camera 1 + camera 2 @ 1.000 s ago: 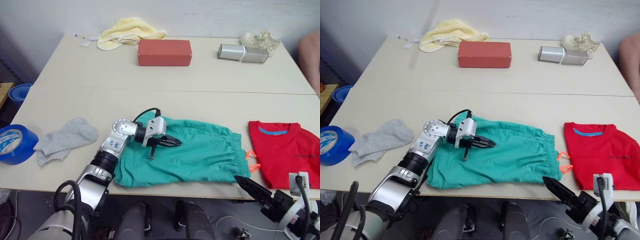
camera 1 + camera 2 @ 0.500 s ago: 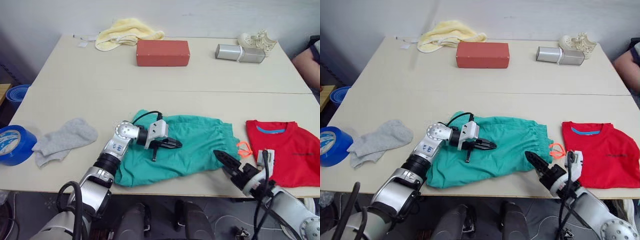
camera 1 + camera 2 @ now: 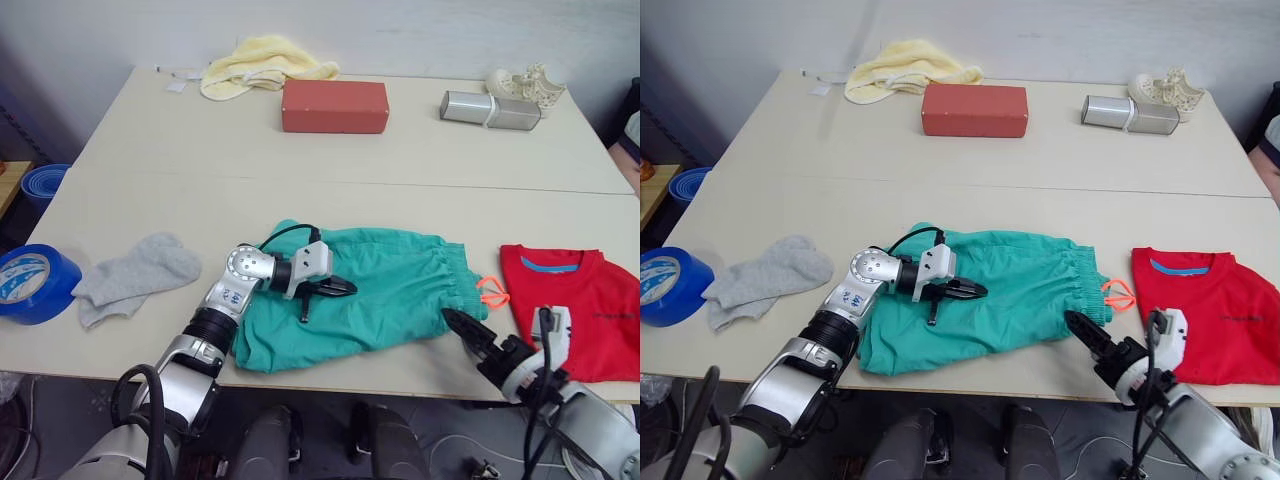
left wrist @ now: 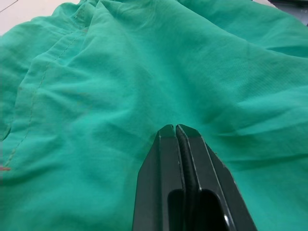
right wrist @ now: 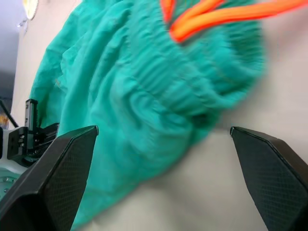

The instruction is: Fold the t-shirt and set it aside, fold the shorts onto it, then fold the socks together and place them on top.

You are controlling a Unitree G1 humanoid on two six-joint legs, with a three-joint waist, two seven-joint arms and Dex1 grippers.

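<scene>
The teal shorts point(image 3: 390, 295) lie flat near the table's front edge, waistband and orange drawstring point(image 3: 492, 293) toward the right. My left gripper point(image 3: 340, 288) rests shut on the middle of the shorts; the left wrist view shows its fingers point(image 4: 166, 159) pressed together on the fabric. Just off the waistband's front corner, my right gripper point(image 3: 462, 325) stands open, and in the right wrist view the gathered waistband point(image 5: 159, 91) lies ahead of its spread fingers point(image 5: 53, 183). The red t-shirt point(image 3: 575, 300) lies folded at the right. At the left lie the grey socks point(image 3: 135, 278).
A blue tape roll point(image 3: 30, 285) sits at the table's left front edge. Along the back are a yellow cloth point(image 3: 265, 60), a red block point(image 3: 335, 105), a silver cylinder point(image 3: 490, 108) and a white object point(image 3: 528, 80). A person's arm point(image 3: 630, 140) shows at the right edge.
My right gripper moved in from the table's front edge to the shorts' waistband corner. The waistband end now sits bunched a little further left. The left gripper stayed on the shorts.
</scene>
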